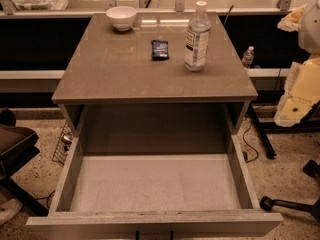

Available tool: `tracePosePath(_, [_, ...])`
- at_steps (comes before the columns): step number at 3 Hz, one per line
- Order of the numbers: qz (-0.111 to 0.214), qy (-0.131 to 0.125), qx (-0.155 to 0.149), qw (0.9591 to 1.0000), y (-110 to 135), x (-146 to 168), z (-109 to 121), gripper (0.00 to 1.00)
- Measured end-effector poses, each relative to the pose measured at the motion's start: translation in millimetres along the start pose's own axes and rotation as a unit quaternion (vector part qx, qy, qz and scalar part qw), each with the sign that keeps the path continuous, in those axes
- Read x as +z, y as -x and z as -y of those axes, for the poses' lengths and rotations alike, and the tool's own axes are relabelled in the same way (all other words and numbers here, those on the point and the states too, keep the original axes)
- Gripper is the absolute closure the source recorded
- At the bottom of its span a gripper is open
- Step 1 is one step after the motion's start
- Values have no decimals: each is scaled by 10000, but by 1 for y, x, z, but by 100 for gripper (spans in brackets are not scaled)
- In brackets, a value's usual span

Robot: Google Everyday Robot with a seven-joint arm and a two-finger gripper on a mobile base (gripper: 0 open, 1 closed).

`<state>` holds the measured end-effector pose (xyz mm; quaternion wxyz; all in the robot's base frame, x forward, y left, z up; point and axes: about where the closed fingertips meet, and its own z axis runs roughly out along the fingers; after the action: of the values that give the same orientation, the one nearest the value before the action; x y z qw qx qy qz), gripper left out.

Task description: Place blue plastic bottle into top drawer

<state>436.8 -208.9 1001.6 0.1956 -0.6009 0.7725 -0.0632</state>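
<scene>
From my seat I see the bottle [196,39] standing upright on top of the cabinet [125,69], on its right side and towards the front. It is clear plastic that I can see through, with a white screw cap, a narrow neck and a pale label wrapped round its middle, with dark print down the label's left edge. It stands taller than the white bowl [121,17], which sits at the back left of the same top. A small dark packet [160,49] lies flat between them, just left of the bottle and not touching it. Below the top, the drawer [241,174] is pulled well out towards me, wide and shallow, with low grey-beige side walls, a flat front panel at the bottom edge of my view and a pale flat bottom in plain sight. The gripper [299,91] shows as a pale blocky shape at the far right edge, beside the cabinet and well apart from the bottle. Its fingers are apart. Behind the cabinet's right corner stands a small bottle [248,56]. Part of a dark chair [12,144] sits on the speckled floor [285,159] at the left.
</scene>
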Motion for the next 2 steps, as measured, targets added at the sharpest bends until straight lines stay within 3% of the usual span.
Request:
tracePosePath(1, [27, -26, 32, 10000, 0, 1, 2, 0])
tracePosePath(2, [301, -279, 372, 9985, 3, 6, 19, 0])
